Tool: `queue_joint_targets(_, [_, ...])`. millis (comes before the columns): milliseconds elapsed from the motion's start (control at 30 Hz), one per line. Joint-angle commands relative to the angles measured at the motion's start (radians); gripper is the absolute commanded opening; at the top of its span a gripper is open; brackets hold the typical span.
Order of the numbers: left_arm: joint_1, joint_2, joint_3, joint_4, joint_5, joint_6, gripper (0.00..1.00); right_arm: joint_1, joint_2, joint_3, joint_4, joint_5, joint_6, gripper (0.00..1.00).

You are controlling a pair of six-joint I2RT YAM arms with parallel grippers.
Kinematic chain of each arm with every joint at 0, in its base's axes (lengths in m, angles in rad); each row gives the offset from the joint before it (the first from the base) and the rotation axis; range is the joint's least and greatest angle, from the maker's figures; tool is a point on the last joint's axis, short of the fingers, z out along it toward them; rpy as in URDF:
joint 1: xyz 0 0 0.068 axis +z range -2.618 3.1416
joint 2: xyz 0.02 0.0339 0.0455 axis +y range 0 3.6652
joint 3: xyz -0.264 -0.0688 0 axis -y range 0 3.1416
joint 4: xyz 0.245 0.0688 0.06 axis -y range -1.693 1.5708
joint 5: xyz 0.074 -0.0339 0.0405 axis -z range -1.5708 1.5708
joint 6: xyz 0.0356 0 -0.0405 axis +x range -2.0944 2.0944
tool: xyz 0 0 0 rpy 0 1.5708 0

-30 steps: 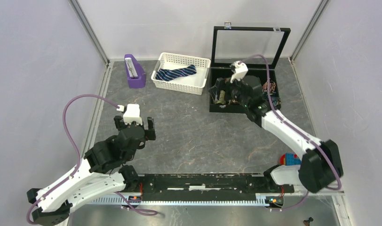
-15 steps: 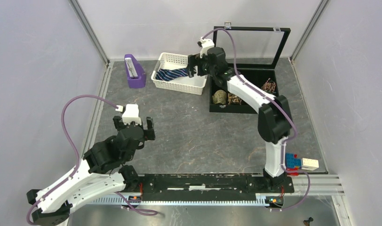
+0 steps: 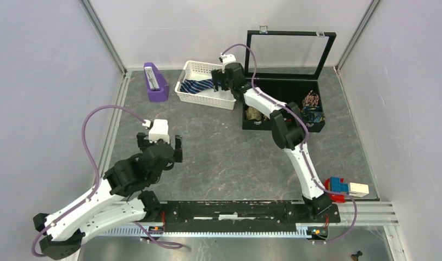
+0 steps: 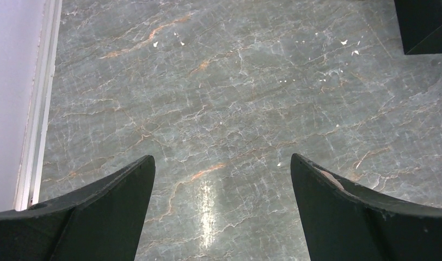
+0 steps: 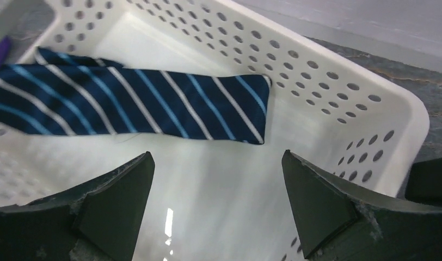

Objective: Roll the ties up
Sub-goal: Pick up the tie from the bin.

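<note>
Right pincer [image 5: 217, 163] spread wide, empty, over tie [image 5: 132, 106] in basket [image 5: 338, 92] | I see left pincer [image 4: 222, 163] likewise, above table [image 4: 235, 81]

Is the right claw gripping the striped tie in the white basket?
No, the right claw is open above the tie, which lies loose in the basket.
</note>
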Motion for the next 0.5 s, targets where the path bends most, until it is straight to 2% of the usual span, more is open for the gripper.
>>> queue_joint_targets(0, [0.004,0.034,0.024,0.009,0.010,-0.028,1.00,0.001,0.088,0.113,0.126,0.141,0.001,0.95])
queue_joint_targets(233, [0.005,0.054,0.026,0.009,0.017,-0.030,1.00,-0.008,0.206,0.177,0.189,0.173,0.055,0.87])
queue_joint_targets(467, [0.011,0.062,0.027,0.016,0.027,-0.022,1.00,-0.002,0.230,0.218,0.126,0.170,0.115,0.83])
